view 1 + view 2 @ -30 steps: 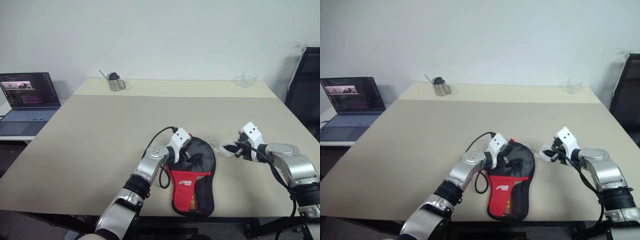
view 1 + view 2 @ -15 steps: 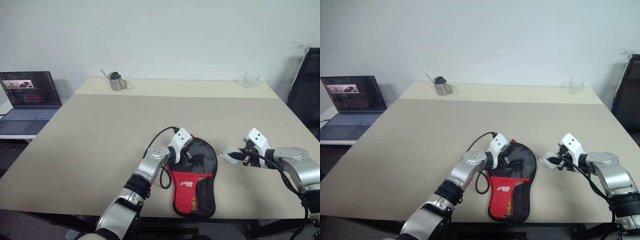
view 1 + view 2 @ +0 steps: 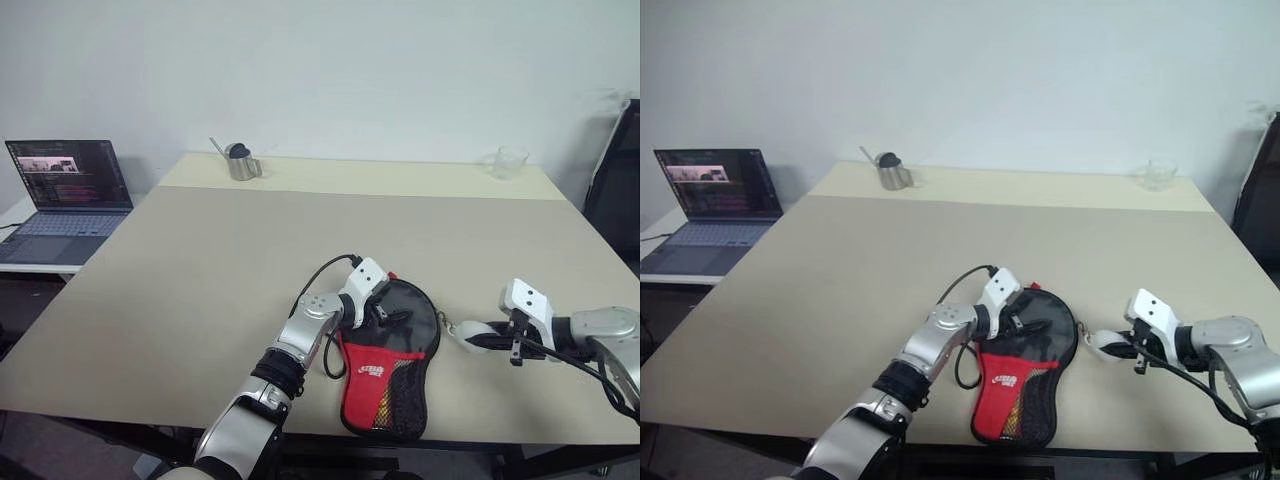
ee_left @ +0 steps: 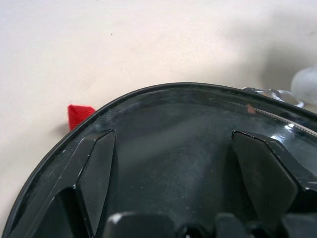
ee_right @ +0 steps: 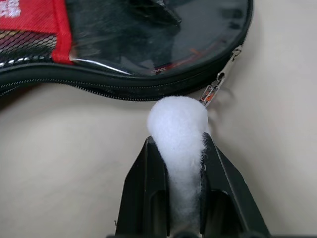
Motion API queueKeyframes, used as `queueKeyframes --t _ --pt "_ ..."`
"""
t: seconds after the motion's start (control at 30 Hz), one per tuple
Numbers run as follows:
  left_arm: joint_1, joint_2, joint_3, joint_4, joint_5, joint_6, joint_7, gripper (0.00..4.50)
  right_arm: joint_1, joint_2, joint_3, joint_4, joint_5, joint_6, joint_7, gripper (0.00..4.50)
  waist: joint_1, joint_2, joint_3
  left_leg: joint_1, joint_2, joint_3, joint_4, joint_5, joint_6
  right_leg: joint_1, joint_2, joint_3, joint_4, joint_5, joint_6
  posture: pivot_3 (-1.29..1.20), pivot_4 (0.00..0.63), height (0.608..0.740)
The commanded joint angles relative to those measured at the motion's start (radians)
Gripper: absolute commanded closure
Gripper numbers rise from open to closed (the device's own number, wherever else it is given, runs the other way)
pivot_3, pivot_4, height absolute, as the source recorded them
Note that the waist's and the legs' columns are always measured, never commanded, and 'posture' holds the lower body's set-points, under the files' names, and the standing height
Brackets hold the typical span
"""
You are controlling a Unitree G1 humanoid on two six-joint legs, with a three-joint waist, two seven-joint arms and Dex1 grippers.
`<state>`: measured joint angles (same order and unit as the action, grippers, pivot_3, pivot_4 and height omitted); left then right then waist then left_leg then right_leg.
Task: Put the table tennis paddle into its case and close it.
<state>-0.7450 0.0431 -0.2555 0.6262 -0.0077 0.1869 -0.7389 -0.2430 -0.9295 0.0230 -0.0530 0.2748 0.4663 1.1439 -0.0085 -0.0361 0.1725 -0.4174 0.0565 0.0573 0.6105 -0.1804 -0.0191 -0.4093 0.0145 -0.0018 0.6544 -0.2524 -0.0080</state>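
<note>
Near table edge, lower centre of the head views: paddle-shaped black fabric case (image 3: 392, 362). Narrow end nearest, round end farther; long axis runs near-to-far, tilted slightly right at the far end. Near half is a red panel with small white lettering, too small to read, over a black mesh pocket. Round half has a glossy, clear-looking window with something dark beneath; cannot tell whether that is the paddle. Small red tab (image 4: 79, 114) pokes out at the round rim.

Left gripper (image 3: 383, 310) lies on the round half, its black fingers (image 4: 96, 173) spread wide and flat against the window, clasping nothing.

Lower right: right gripper (image 5: 179, 148) is clamped on a fluffy white pom-pom (image 5: 178, 124). The pom-pom hangs on a metal zip pull (image 5: 214, 90) at the case's right rim. Zip teeth run along the black edge.

Smooth beige table (image 3: 250, 250) under all. Far edge: small steel jug with black lid (image 3: 238, 162) upper left, clear plastic cup (image 3: 508, 162) upper right. Open laptop (image 3: 62, 192) on a side surface, far left.
</note>
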Motion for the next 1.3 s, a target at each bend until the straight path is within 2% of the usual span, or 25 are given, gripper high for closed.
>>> queueKeyframes --t 0.03,0.27,0.83,1.07,1.13,1.3 --pt "0.032 0.014 -0.017 0.05 0.023 0.022 -0.002 0.39 0.079 -0.054 0.028 -0.078 0.009 -0.028 0.091 4.24 0.007 0.001 0.0 0.0 0.0 0.0 0.0 0.0 0.0 0.0 0.0 -0.001 -0.001 0.0 0.0 0.0 0.15 0.74" --pt "0.036 0.014 -0.025 0.047 0.024 0.024 -0.007 0.39 0.169 -0.09 0.079 -0.151 -0.027 -0.1 0.115 4.24 0.017 0.004 -0.003 -0.001 0.0 -0.003 -0.001 -0.002 -0.001 0.005 0.0 -0.007 -0.008 -0.001 0.0 0.0 0.15 0.74" --pt "0.042 0.021 -0.027 0.04 0.026 0.03 -0.006 0.39 0.091 -0.001 0.124 0.077 -0.119 -0.245 0.049 4.26 0.008 -0.002 -0.02 0.001 0.001 -0.003 0.0 -0.002 -0.001 0.007 0.0 -0.007 -0.007 -0.001 0.0 0.0 0.15 0.74" --pt "0.037 0.023 -0.015 0.031 0.013 0.026 -0.017 0.39 0.069 -0.015 0.103 0.019 -0.067 -0.155 0.064 4.26 0.008 -0.001 -0.022 0.003 0.002 -0.004 0.001 -0.002 -0.001 0.009 0.0 -0.007 -0.007 -0.001 0.0 0.0 0.15 0.74" --pt "0.03 0.029 -0.007 0.02 0.004 0.039 -0.029 0.02 0.037 -0.011 0.086 0.01 -0.044 -0.105 0.059 3.5 0.008 -0.001 -0.022 0.003 0.003 -0.004 0.001 -0.002 -0.001 0.009 0.0 -0.007 -0.007 -0.001 0.0 0.0 0.15 0.74" --pt "0.014 0.033 0.005 0.008 -0.013 0.063 -0.041 0.0 -0.019 -0.017 0.067 -0.029 -0.023 -0.025 0.054 1.87 0.008 -0.001 -0.022 0.002 0.003 -0.003 0.0 -0.002 -0.001 0.008 0.0 -0.006 -0.006 -0.001 0.0 0.0 0.15 0.74"
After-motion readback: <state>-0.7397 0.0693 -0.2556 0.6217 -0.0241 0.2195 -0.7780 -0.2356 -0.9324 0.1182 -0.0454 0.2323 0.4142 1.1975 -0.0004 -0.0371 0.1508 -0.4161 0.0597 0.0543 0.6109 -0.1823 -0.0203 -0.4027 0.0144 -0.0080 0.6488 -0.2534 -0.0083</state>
